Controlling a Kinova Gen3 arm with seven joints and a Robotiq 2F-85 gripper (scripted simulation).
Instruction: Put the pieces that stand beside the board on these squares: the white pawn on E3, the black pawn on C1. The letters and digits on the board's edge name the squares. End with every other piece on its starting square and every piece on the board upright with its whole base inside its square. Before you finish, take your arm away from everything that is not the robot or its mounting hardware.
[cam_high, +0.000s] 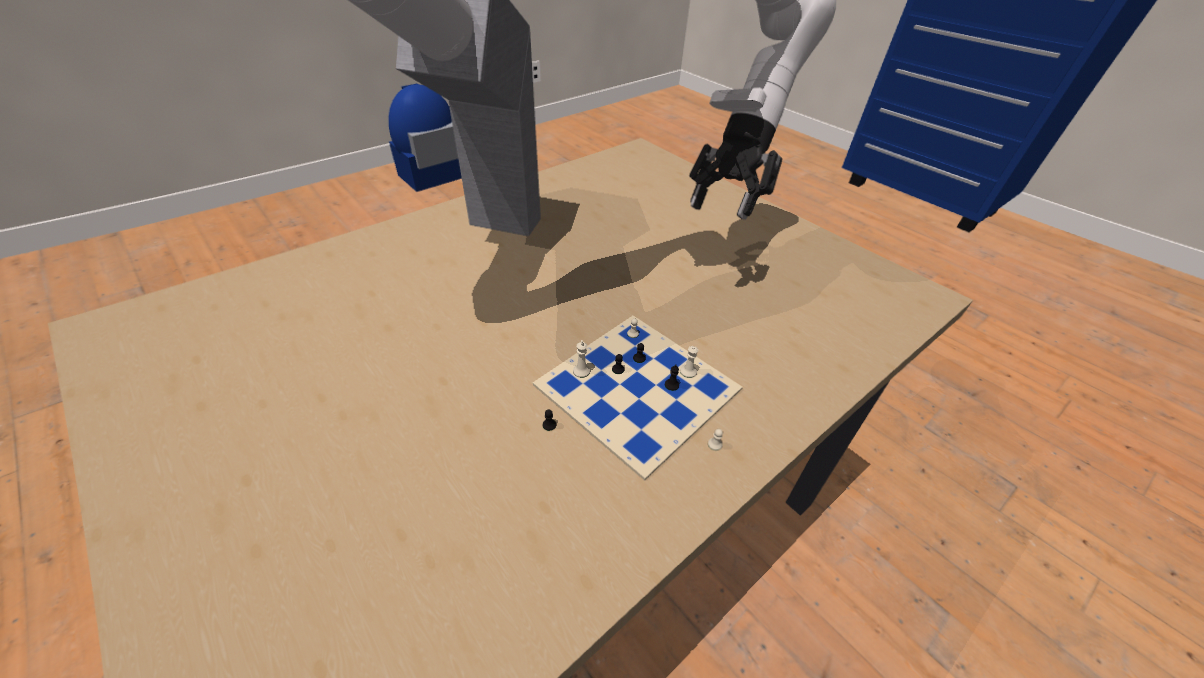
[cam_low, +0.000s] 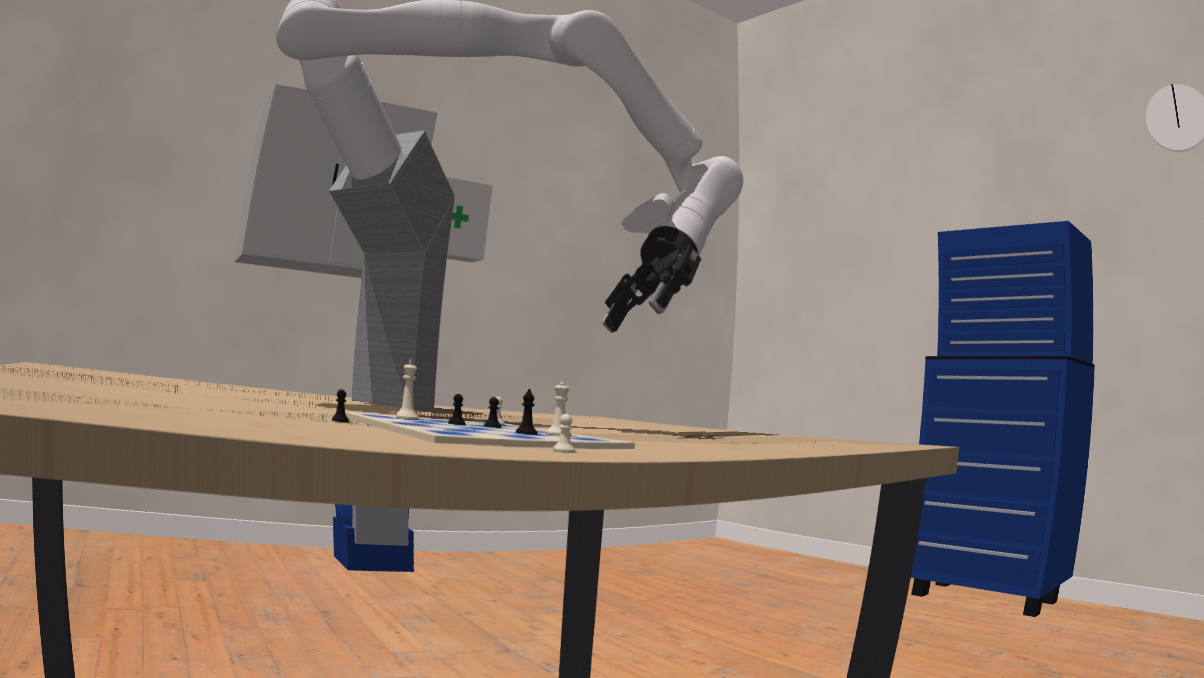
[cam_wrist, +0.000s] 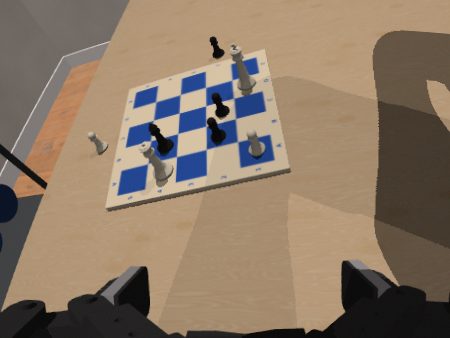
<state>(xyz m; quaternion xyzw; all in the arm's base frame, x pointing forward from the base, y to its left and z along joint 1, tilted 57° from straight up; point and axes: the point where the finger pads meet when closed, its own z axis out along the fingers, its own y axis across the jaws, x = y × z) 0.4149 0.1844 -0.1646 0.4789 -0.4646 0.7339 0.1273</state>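
Observation:
A small blue-and-cream chessboard (cam_high: 648, 468) (cam_low: 438, 435) (cam_wrist: 200, 185) lies on the wooden table. The white pawn (cam_high: 716, 438) (cam_low: 563, 433) (cam_wrist: 97, 143) stands upright on the table just off one side of the board. The black pawn (cam_high: 549, 419) (cam_low: 340, 405) (cam_wrist: 216, 47) stands upright on the table off an adjacent side. My gripper (cam_high: 731, 200) (cam_low: 633, 309) (cam_wrist: 244, 285) is open and empty. It hangs high in the air beyond the board's far corner, well away from both pawns.
On the board stand two tall white pieces (cam_high: 581, 359) (cam_high: 690, 362), a white pawn (cam_high: 632, 327), two black pawns (cam_high: 618, 363) (cam_high: 639, 352) and a black bishop (cam_high: 672, 378). The robot's grey pedestal (cam_high: 492, 126) rises at the table's back. A blue drawer cabinet (cam_low: 1002, 404) stands off the table to the right.

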